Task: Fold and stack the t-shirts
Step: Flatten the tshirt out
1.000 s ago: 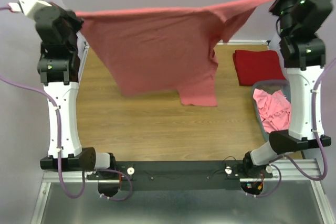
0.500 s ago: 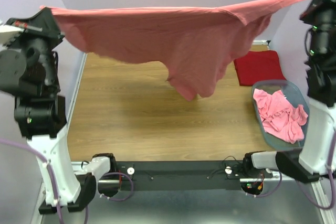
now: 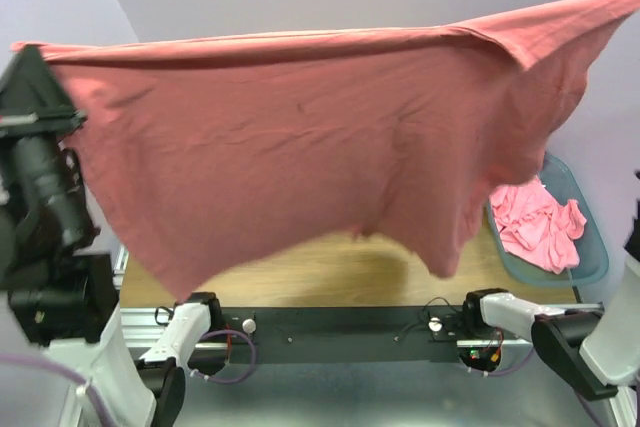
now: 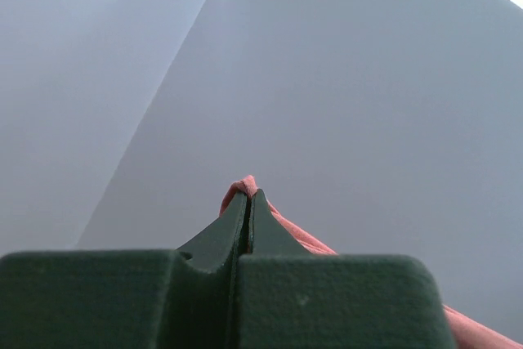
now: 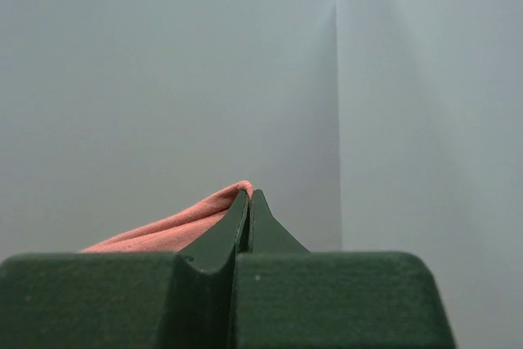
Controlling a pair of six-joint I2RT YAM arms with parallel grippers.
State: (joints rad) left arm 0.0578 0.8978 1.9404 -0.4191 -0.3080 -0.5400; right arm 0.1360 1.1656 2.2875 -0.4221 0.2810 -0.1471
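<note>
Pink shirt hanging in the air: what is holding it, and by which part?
The salmon-pink t-shirt is held by both claws: left claw and right claw each pinch cloth at opposite ends of its upper edge.

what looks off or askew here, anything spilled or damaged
Nothing spilled or torn. The held t-shirt, pinched by the left gripper and right gripper, hangs askew: its top edge slopes up toward the right gripper's end, and its bottom edge sags in uneven lobes. More pink shirts lie crumpled in the basket.
</note>
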